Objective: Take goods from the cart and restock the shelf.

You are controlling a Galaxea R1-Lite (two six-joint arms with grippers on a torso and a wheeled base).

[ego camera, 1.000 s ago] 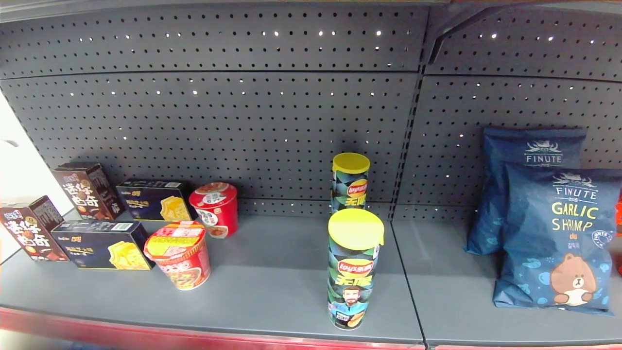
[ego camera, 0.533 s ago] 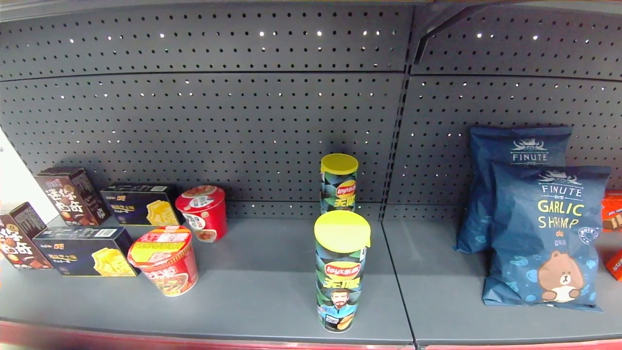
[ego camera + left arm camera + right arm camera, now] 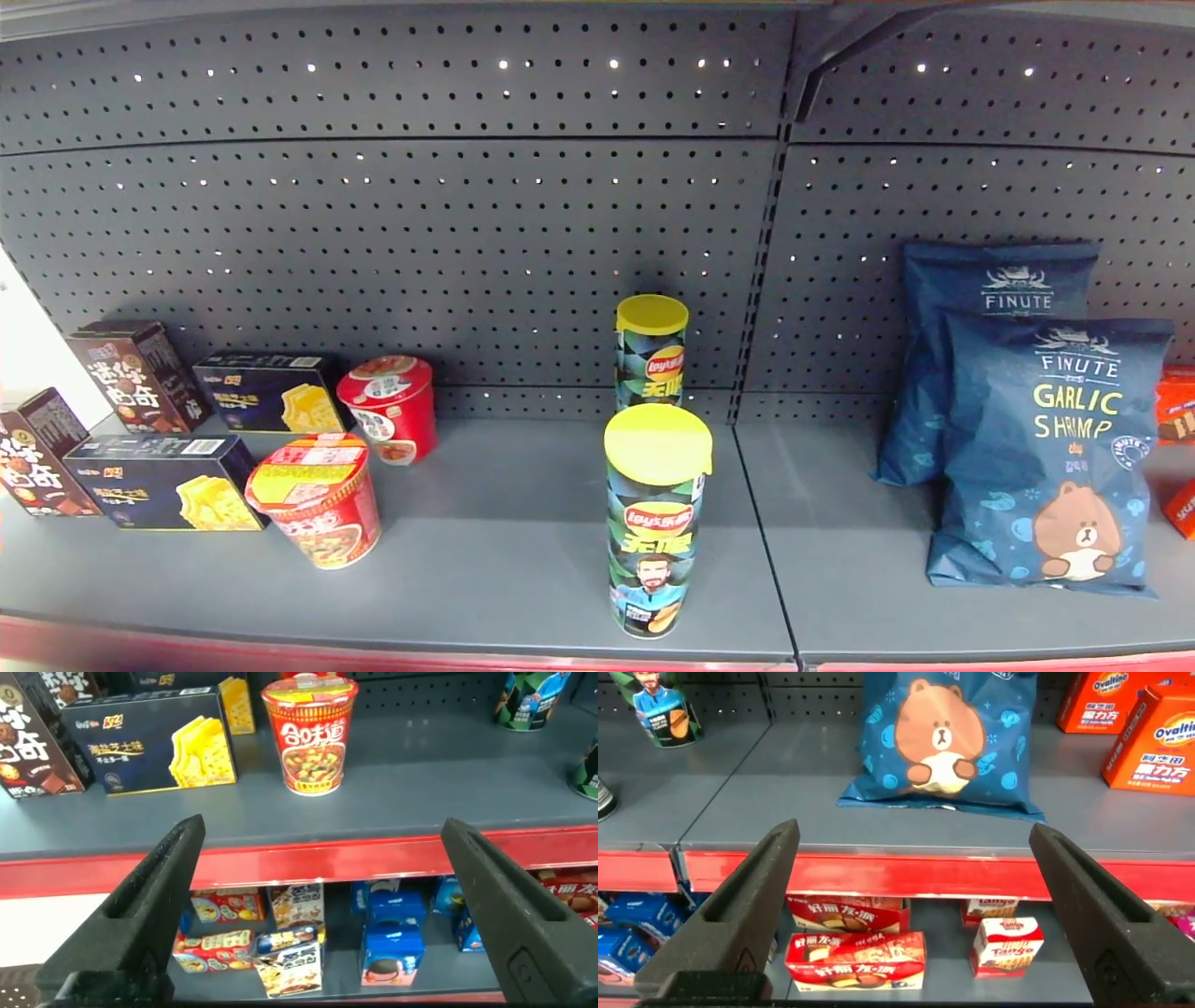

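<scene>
shelf [image 3: 523, 551]: boxes [image 3: 168, 481] left | cups [image 3: 317, 499] beside | cans [image 3: 656, 523] centre (one behind another) | bags [image 3: 1050, 457] right

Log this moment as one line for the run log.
left gripper: open, empty | right gripper: open, empty | shelf: cup noodles, chip cans, snack bags standing

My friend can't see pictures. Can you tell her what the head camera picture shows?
A grey shelf holds two tall chip cans in the middle, two red noodle cups and dark boxes on the left, and two blue snack bags on the right.
</scene>
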